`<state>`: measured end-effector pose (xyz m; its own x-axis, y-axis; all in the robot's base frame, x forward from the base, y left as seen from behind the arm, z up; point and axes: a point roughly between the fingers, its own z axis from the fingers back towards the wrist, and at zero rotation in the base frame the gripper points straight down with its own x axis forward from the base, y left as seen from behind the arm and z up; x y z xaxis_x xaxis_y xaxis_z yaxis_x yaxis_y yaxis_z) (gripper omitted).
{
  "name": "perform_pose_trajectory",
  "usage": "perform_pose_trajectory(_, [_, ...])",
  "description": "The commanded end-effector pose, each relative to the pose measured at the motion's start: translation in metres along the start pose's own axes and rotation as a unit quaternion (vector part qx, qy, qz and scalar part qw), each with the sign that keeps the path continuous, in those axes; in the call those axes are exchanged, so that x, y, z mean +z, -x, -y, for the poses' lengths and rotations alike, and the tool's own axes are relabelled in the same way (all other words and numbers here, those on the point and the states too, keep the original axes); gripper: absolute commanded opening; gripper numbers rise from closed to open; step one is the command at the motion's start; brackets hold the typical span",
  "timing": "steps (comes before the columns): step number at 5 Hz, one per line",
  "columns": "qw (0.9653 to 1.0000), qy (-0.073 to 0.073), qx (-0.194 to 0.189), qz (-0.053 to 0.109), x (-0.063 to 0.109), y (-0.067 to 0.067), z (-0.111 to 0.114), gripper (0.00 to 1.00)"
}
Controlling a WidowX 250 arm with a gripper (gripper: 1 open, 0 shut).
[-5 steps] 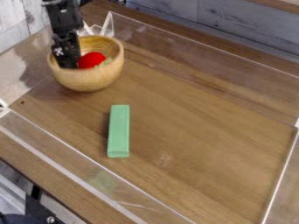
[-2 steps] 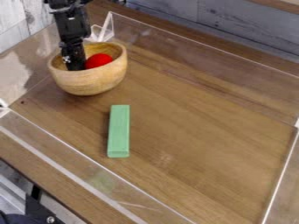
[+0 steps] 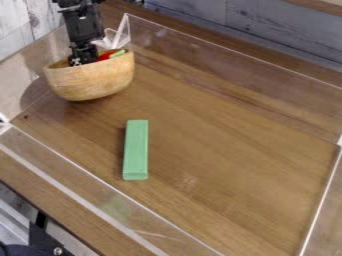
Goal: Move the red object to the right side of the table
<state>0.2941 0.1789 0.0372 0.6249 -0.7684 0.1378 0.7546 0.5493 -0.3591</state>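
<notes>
While your hand (image 3: pixel 88 52) sits down in the wooden bowl (image 3: pixel 91 80) at the far left corner of the worktop (image 3: pixel 227 130), its fingers look spread, w/ nothing clearly gripped. Red fruit (image 3: pixel 111 54) shows only as a sliver at the bowl's far rim, just right of the hand. Bowl looks tilted. Green block (image 3: pixel 136 149) lies flat, well nearer the camera than the bowl.

Single dark arm entering from the upper left, wrist pitched steeply downward; claw (image 3: pixel 87 52) at its tip, its opening indistinct.
</notes>
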Motion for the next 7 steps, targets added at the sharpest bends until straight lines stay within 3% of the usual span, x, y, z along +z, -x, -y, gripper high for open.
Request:
perform_pose_trajectory(1, [0.9994, -0.026, 0.013, 0.016, 0.021, -0.012, 0.008, 0.00])
perform_pose_trajectory(3, [0.9986, -0.029, 0.027, 0.036, 0.025, -0.059, 0.037, 0.00])
perform_pose_trajectory(4, [0.9982, -0.026, 0.037, 0.040, 0.021, -0.060, 0.035, 1.00])
perform_pose_trajectory(6, [0.9980, -0.020, 0.046, 0.039, 0.009, -0.061, 0.026, 1.00])
perform_pose_trajectory(7, [0.9982, -0.017, 0.045, 0.037, 0.002, -0.064, 0.022, 0.00])
